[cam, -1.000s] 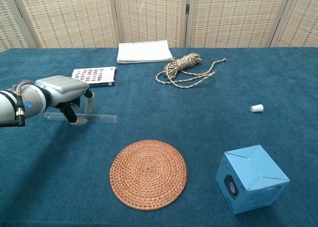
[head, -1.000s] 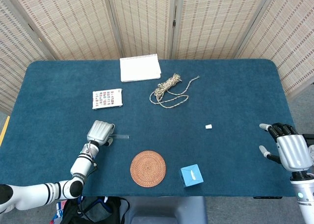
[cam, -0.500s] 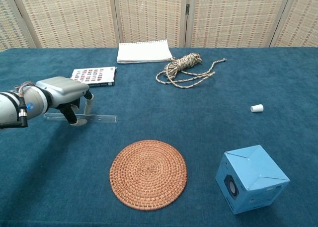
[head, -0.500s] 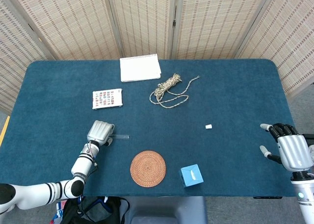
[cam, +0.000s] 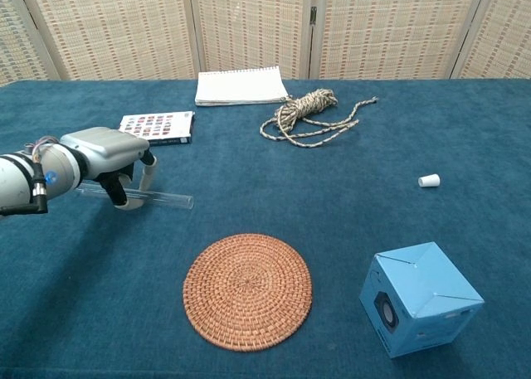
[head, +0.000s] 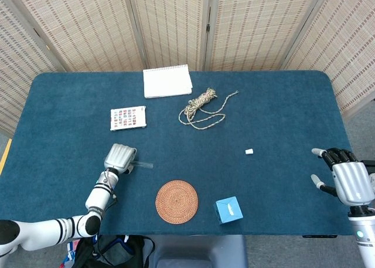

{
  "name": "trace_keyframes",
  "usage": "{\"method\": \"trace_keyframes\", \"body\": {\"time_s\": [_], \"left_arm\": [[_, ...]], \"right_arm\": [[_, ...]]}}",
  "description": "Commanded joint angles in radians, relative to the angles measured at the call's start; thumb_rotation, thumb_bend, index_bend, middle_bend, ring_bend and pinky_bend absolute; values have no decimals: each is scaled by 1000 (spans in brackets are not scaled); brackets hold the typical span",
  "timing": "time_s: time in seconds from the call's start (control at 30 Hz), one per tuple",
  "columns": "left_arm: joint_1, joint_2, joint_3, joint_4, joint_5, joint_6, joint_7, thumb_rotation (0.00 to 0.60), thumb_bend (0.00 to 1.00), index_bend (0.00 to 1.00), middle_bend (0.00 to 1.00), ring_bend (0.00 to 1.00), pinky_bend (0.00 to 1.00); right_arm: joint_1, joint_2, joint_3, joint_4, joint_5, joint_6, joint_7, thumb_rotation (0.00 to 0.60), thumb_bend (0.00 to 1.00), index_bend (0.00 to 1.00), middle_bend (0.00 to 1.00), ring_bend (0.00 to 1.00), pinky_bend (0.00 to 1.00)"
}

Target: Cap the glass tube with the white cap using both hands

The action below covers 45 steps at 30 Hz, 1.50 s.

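The glass tube (cam: 166, 199) lies near the table's left front, and its right end pokes out in the head view (head: 143, 164). My left hand (cam: 108, 151) is over its left part, fingers curled round it and gripping; the tube slants slightly, left end higher. In the head view this hand (head: 119, 158) hides most of the tube. The small white cap (head: 249, 151) lies on its own at the right (cam: 429, 180), far from both hands. My right hand (head: 350, 180) hovers at the table's right front edge, fingers apart and holding nothing; the chest view does not show it.
A woven round coaster (cam: 247, 289) and a blue box (cam: 419, 308) sit at the front. A card pack (cam: 156, 127) is just behind my left hand. A white notebook (cam: 241, 85) and a coil of rope (cam: 311, 114) lie at the back.
The tube has turned slightly in my left hand: its left end rose and its free right end swung toward the front. The right hand drifted a little lower in the head view.
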Motion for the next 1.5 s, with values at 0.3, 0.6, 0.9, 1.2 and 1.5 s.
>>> {"method": "trace_keyframes", "body": {"time_s": [0.3,0.6,0.9,1.2,1.5], "left_arm": [[62,72,-1,-48,178,35,-186,600,308,573,986,987,1000],[97,162,-23,-188,254,64,-278,600,308,571,986,986,1000],[119,245,-30,-318,297,79,-314,600,308,570,988,988,1000],[124,280,-38,-372,295,76,-325,600,308,564,990,990,1000],[131,279,-35,-377,291,77,-333,600,308,566,992,991,1000]], "right_arm": [[25,28,18,-50,20,-37,-34,600,312,279,444,369,407],[150,68,58,-152,113,-253,-89,600,464,279,653,625,649],[301,56,76,-166,294,-537,-132,600,789,283,950,977,944],[418,-34,66,-65,472,-708,-185,600,961,283,1000,1000,1000],[499,-131,34,68,607,-795,-228,600,980,283,1000,1000,1000]]}}
